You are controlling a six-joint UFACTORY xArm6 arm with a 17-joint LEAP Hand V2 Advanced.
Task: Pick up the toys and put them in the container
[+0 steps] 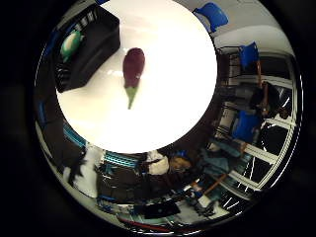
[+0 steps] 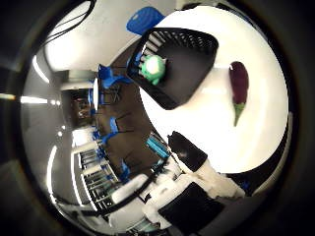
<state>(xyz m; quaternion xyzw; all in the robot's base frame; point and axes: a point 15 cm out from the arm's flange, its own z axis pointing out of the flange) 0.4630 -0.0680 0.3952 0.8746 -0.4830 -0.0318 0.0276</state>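
On the round white table [image 1: 163, 59] a purple eggplant toy [image 1: 133, 71] lies alone, just beside the black container [image 2: 189, 59], which sits at its ten o'clock and holds a green toy [image 2: 153, 69]. My hand [image 2: 189, 189] hangs well above them; I cannot tell how its fingers are set.

The round white table [image 1: 163, 74] lies mostly bare, leaving open surface all around the purple toy eggplant with a green stem [image 1: 133, 73]. The only obstacle on it is the black slatted plastic basket [image 2: 189, 73], near the eggplant at the table's edge, with a green-and-white toy [image 2: 153, 68] inside.
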